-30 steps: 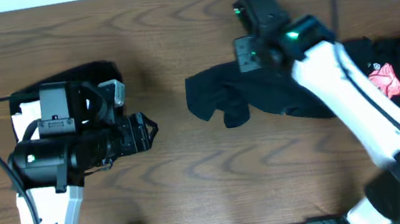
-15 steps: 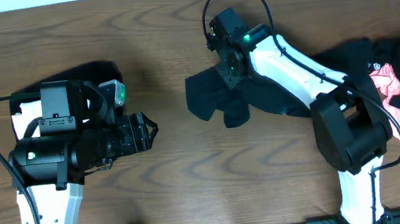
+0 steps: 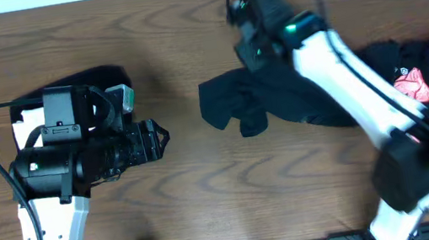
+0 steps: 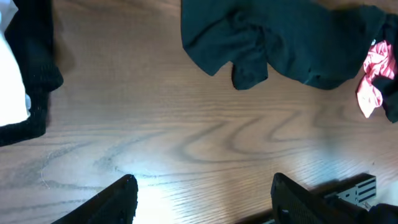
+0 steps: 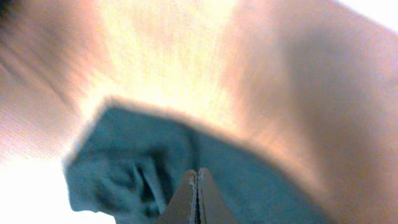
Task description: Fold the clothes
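Right wrist showed the right gripper shut in the air above the black shirt, left gripper hung open.

Lab — robot arm at wooden table

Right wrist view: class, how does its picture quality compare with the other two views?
Right wrist view: blurred and overexposed, black shirt washed to blue-grey, table bleached pale around it. Left wrist view: sharp, one glare patch on the table. Overhead view: evenly lit, grain crisp.
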Robot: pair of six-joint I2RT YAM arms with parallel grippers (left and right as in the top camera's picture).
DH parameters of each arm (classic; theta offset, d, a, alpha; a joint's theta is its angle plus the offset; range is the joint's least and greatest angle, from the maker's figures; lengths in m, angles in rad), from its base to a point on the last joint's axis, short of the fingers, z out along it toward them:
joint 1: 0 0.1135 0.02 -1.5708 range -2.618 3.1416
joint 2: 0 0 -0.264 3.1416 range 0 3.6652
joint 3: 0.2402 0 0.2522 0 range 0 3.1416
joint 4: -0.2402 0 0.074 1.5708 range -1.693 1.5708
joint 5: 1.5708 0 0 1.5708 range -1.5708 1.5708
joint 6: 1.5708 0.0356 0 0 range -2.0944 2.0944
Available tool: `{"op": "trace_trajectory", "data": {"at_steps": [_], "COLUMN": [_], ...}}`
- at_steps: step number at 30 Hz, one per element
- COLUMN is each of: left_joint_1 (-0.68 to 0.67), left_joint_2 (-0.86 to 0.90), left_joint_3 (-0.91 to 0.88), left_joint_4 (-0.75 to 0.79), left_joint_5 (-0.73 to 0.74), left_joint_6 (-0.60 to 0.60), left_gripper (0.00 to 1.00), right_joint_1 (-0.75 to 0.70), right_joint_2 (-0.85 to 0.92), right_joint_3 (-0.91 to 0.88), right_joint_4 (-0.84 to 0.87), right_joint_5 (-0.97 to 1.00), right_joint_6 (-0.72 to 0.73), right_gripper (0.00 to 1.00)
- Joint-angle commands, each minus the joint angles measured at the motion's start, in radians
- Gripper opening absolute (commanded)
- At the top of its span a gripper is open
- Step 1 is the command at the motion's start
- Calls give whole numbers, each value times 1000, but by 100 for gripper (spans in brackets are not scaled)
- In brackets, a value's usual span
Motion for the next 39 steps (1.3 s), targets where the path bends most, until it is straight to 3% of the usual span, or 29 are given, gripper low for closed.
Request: {"op": "trace_trajectory", "data": {"at_steps": [1,3,8,14,20,22,24,28,34,39], "left_joint_1": [-4,-4,-4,-4,-4,-4,-4,-4,-4,-4], "left_joint_2": [-1,-1,-1,-1,-1,-1,-1,-1,-1,-1], "left_joint_3": [18,18,18,18,18,18,18,18,18,18], "left_joint_4": [3,3,2,5,13,13,13,14,22,21], "left_joint_5": [3,3,3,2,2,2,2,2,2,2], "left_joint_6": [7,7,7,7,7,7,7,7,7,7], "left_gripper": [70,70,78,82,83,83,84,84,84,84], "right_joint_1": [-6,-6,-5,-4,-4,-5,-5,-5,-7,-11], "right_joint_2": [-128,-138,-85,73,241,284,306,306,259,210], "right_joint_3": [41,41,26,-7,-11,-11,-11,-8,96,196], "right_joint_4": [25,8,-151,-263,-204,-175,-143,-70,-14,128], "right_joint_5": [31,14,-37,-182,-199,-180,-123,-37,-28,-60], "right_joint_6": [-8,-7,-19,-152,-164,-145,-108,-74,-75,-74], "right_gripper": [1,4,28,45,51,43,23,1,1,1]}}
